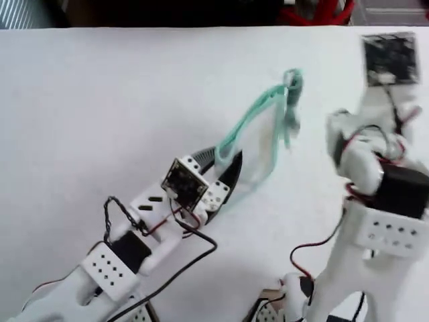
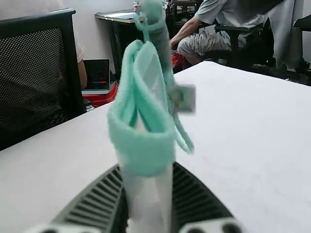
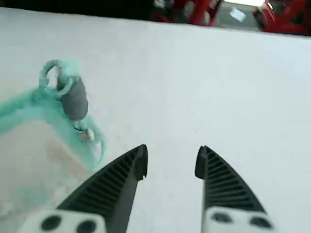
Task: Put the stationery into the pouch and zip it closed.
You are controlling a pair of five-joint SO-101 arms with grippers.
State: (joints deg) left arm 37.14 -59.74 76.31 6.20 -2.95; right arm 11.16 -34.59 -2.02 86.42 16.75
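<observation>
The pouch (image 1: 258, 144) is clear plastic with a teal zip band, lying slanted in the middle of the white table. My left gripper (image 1: 224, 171) is shut on its near end. In the left wrist view the pouch (image 2: 146, 126) stands up between the dark fingers (image 2: 92, 204) of that gripper (image 2: 148, 194). A teal ring pull (image 1: 292, 79) sits at the pouch's far end. My right gripper (image 3: 170, 162) hovers open over bare table, beside that far end of the pouch (image 3: 29, 145) and apart from the ring (image 3: 51, 73) and a grey tag (image 3: 74, 102).
The right arm (image 1: 375, 174) rises along the table's right side, and the left arm (image 1: 114, 261) comes in from the lower left. The table's far edge (image 1: 201, 27) runs along the back. Beyond it are a black chair (image 2: 34, 73) and red items (image 3: 194, 12).
</observation>
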